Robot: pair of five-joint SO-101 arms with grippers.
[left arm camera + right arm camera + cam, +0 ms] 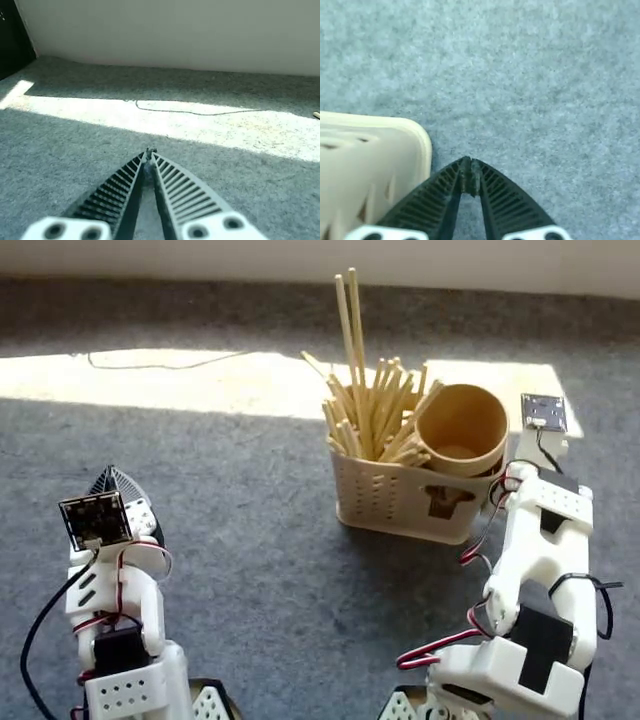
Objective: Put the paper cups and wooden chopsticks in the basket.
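Basket [400, 502] sits right of centre in the high view, on the grey carpet [250, 550]. Its left part holds the wooden chopsticks [370, 415], long axes near upright and fanned, with two rising well above the bundle toward the top of the frame. A paper cup [462, 425] fills the right part, mouth up and tilted toward the camera. The right arm [540, 540] lies just beside the basket's right wall. The left arm [115, 580] stands well apart at lower left. Treat the right arm as the nearer one for any further move at the basket. Judged from this layout, every cup and chopstick you can see is already inside.

Left wrist view: the left tool [148, 160] is closed tip to tip and holds nothing. Beyond it lie sunlit carpet and a thin cable [190, 111].

Right wrist view: the right tool [469, 176] is likewise pinched closed and empty, aimed down at the carpet. The basket's rounded rim corner lies just beside it.

Markings: a dark motif [445, 502] shows on the basket's front wall. No writing is readable.
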